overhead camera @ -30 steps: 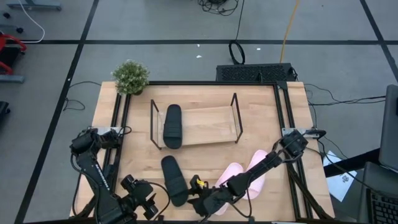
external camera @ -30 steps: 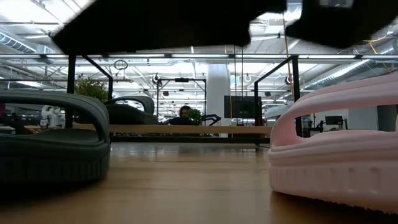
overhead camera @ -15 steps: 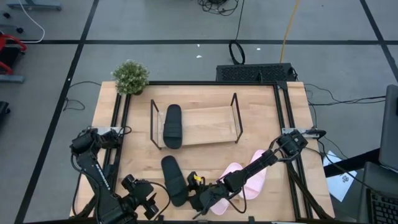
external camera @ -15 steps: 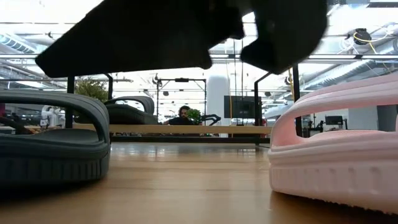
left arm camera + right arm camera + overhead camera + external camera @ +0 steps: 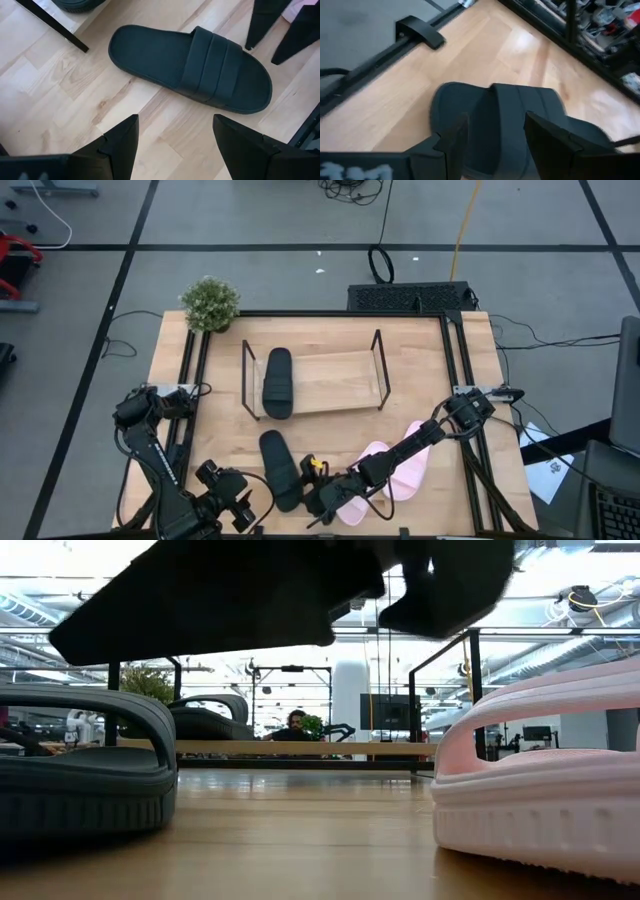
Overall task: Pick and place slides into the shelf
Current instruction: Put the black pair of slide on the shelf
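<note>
One black slide (image 5: 278,383) lies in the shelf (image 5: 340,402), a wire rack on a wooden base at the table's middle. A second black slide (image 5: 279,468) lies flat on its sole near the table's front edge. Two pink slides (image 5: 410,452) lie to its right, partly under my right arm. My right gripper (image 5: 316,502) hangs open just right of the black slide's near end; its wrist view shows the strap (image 5: 517,112) ahead of the fingers. My left gripper (image 5: 240,505) hovers open at the near left, looking down on that slide (image 5: 190,65).
A potted plant (image 5: 210,304) stands at the table's far left corner, and a black grid-like unit (image 5: 410,297) sits past the far edge. Dark rails (image 5: 190,380) run along both table sides. The shelf has bare wood right of its slide.
My right gripper has shifted a little toward the black slide on the table, sunk slightly and rolled a bit, and is still moving. The slides lie where they were.
</note>
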`<action>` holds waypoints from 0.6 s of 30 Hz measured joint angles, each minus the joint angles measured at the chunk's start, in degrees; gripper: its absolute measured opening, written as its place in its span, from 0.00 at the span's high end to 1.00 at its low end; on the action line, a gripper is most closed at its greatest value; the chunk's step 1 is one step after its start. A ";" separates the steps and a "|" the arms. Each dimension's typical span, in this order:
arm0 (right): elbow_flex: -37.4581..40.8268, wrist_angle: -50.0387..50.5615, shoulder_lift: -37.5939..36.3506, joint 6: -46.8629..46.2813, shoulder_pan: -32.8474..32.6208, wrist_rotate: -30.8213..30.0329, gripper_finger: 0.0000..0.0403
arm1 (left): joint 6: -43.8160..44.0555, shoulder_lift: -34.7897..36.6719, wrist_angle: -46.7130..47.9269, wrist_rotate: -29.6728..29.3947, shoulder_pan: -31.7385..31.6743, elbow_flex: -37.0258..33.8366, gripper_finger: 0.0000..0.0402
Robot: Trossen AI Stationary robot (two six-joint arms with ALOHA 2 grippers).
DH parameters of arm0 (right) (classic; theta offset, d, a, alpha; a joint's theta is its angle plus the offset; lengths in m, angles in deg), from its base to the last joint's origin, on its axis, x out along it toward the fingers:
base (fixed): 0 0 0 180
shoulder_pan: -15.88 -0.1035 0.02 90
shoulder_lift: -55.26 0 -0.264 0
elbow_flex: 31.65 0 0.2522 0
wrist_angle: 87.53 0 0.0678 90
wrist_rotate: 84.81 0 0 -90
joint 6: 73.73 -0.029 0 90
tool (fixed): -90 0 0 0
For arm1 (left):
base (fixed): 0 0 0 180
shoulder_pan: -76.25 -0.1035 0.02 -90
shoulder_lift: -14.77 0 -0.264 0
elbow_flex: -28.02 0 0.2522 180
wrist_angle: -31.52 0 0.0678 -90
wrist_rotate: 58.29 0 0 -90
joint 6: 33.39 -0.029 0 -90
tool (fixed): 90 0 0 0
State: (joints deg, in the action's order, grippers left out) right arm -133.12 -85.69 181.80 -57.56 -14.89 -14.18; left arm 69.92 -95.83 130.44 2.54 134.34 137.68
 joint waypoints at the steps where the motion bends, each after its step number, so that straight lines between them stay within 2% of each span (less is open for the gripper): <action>1: 0.00 0.11 0.00 -0.43 0.00 -0.02 0.55 | 0.00 0.00 0.00 0.00 0.00 0.00 0.38; 12: 0.00 -4.05 4.59 -0.92 0.81 -0.32 0.55 | 0.00 0.00 -0.24 -0.42 0.02 0.00 0.38; 18: 0.00 -4.75 4.33 3.72 0.61 -6.36 0.55 | 0.01 0.00 -0.41 -0.93 0.00 0.00 0.38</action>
State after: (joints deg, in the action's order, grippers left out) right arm -133.12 -90.44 186.12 -53.84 -14.28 -20.54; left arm 69.92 -95.83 130.03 1.62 134.34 137.68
